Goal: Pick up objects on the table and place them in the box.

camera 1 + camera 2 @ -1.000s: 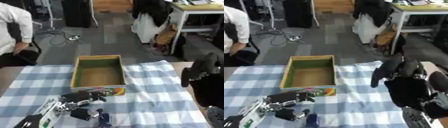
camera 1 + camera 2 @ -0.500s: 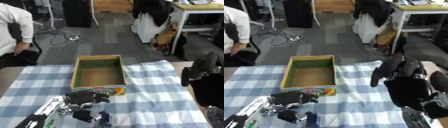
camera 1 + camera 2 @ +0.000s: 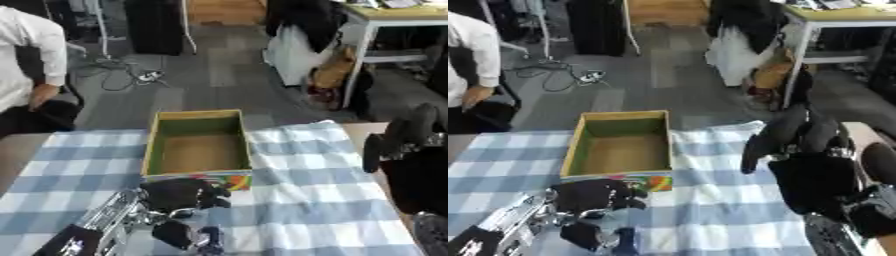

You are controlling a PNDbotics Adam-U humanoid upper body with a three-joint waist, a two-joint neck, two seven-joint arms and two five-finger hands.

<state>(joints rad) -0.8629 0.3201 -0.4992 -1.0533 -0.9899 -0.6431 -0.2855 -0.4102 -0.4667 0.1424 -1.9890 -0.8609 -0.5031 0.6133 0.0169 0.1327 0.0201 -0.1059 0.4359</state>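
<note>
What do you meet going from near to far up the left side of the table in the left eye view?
Dark object by the near edge → left hand, fingers extended → box, open and empty → grey floor beyond the table.

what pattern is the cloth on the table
Blue and white checks on the tablecloth, clearest in the left eye view.

Open box (image 3: 196,150) just beyond the left hand (image 3: 179,194), small object (image 3: 188,235) on the desk (image 3: 297,200) just nearer than that hand, right hand (image 3: 785,137) raised well right of the box
</note>
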